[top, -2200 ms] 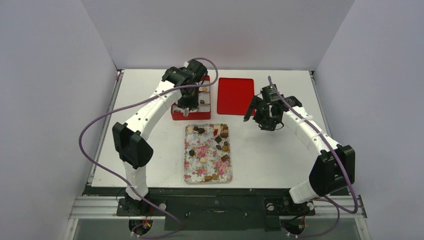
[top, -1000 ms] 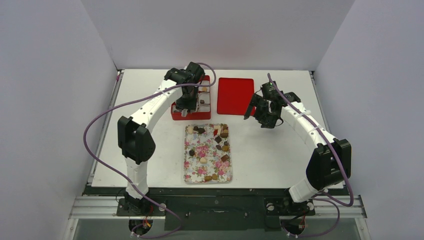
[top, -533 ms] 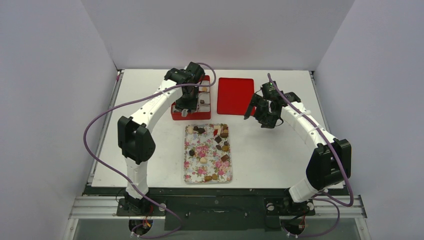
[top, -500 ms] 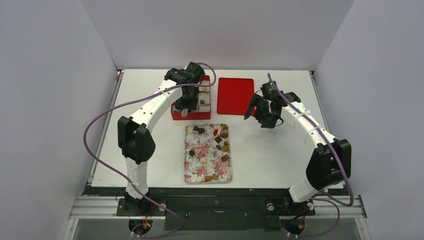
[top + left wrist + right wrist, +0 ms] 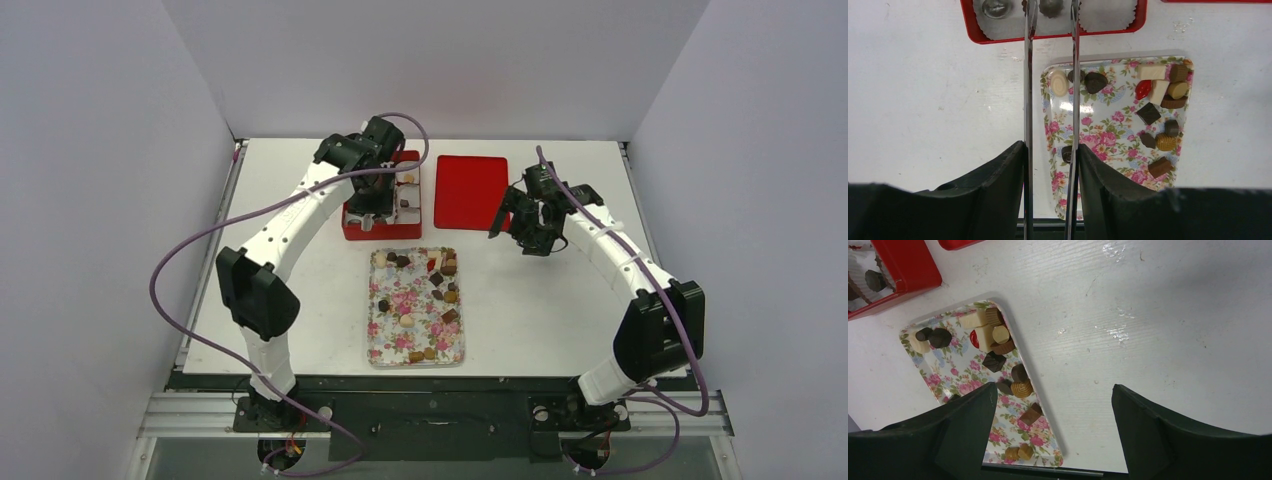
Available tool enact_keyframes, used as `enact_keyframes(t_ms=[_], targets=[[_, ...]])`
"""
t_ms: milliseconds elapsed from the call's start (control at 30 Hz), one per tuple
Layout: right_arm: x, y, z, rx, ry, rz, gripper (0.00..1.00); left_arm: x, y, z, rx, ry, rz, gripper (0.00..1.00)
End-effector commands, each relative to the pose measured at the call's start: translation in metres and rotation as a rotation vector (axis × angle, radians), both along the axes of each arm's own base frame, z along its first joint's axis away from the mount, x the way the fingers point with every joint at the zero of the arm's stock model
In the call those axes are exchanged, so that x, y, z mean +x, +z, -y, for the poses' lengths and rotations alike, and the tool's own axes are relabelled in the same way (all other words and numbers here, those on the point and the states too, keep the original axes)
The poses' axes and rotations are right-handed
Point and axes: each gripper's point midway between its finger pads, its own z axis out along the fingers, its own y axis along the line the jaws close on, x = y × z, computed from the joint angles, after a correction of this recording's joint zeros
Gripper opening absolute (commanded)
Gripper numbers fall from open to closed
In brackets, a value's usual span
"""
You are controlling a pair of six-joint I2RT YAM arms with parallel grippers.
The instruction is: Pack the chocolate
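- Left claw, top middle of its wrist view: the long metal fingers stand slightly apart over the red box and grip nothing. A dark piece sits among the paper cups, right between the tips and narrower than the gap.
- Risk here: when the claw pulls away, a finger may catch a cup's pleated rim and tip it, or flick the piece out, because the tips flank it so closely.
- The rest of the chocolate lies loose on the floral tray, below and right of the tips, mostly crowded at the tray's upper right. A grab among such tight neighbours could push one over the low rim.
- Right claw: jaws spread wide and empty above the bare table. The tray's pieces lie to the left in that view, none between the fingers.
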Motion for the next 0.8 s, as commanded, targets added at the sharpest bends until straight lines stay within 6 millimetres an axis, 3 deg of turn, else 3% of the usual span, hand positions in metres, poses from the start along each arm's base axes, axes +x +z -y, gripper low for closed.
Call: enact_keyframes(t_ms=[0, 167, 500, 767], targets=[[0.003, 0.022, 0.007, -0.003, -0.014, 0.071, 0.8, -0.011, 0.043, 0.01, -0.079, -0.007, 0.113, 0.38], [0.0, 0.024, 0.009, -0.007, -0.017, 0.082, 0.8, -0.041, 0.046, 0.02, -0.085, -0.04, 0.11, 0.38], [-0.02, 0.023, 0.005, -0.009, -0.009, 0.102, 0.8, -0.122, 0.017, 0.037, -0.103, -0.138, 0.028, 0.38], [-0.039, 0.018, -0.003, -0.013, 0.008, 0.116, 0.8, -0.168, 0.01, 0.045, -0.14, -0.2, -0.001, 0.38]])
